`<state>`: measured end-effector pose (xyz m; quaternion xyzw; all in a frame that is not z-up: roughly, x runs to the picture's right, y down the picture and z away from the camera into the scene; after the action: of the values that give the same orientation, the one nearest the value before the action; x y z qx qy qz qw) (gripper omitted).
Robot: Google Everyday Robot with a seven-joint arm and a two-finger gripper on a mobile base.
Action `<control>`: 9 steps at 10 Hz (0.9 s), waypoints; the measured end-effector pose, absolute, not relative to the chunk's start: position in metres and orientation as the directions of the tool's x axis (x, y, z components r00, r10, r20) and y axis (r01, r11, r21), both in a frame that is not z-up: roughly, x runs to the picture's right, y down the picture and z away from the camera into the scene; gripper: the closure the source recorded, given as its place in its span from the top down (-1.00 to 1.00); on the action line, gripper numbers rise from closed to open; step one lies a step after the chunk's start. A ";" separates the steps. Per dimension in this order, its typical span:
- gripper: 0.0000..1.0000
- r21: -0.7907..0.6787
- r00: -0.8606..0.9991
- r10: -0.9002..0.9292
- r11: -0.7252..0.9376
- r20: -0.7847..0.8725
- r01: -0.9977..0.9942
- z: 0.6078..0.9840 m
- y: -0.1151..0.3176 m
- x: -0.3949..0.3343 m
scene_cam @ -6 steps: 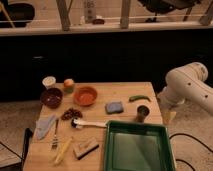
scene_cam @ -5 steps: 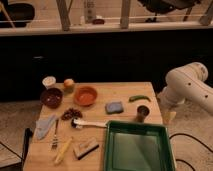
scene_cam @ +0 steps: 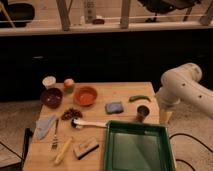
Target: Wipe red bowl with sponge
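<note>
The red-orange bowl (scene_cam: 85, 95) sits upright on the wooden table (scene_cam: 125, 90), left of centre. The sponge (scene_cam: 114, 107), a small flat blue-grey pad, lies on the table just right of the bowl, apart from it. My white arm (scene_cam: 181, 87) hangs over the table's right edge. The gripper (scene_cam: 165, 117) points down beside that edge, well right of the sponge and touching nothing that I can see.
A dark maroon bowl (scene_cam: 51, 97), white cup (scene_cam: 48, 81) and orange fruit (scene_cam: 69, 83) are at the left. A green tray (scene_cam: 135, 147) fills the front right. A dark cup (scene_cam: 143, 112), green pepper (scene_cam: 139, 98), white-handled brush (scene_cam: 87, 123), tan block (scene_cam: 86, 147), grey cloth (scene_cam: 45, 125) and fork (scene_cam: 55, 135) lie around.
</note>
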<state>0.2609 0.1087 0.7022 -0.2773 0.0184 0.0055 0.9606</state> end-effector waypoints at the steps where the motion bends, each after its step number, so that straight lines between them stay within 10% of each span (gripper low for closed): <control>1: 0.60 -0.531 0.999 -0.011 0.848 -0.034 -0.008 0.707 0.108 0.251; 9: 0.60 -0.509 0.993 -0.114 0.855 0.011 0.104 0.745 0.110 0.193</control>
<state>0.1928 0.1099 0.7450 -0.2635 0.0097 -0.0566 0.9629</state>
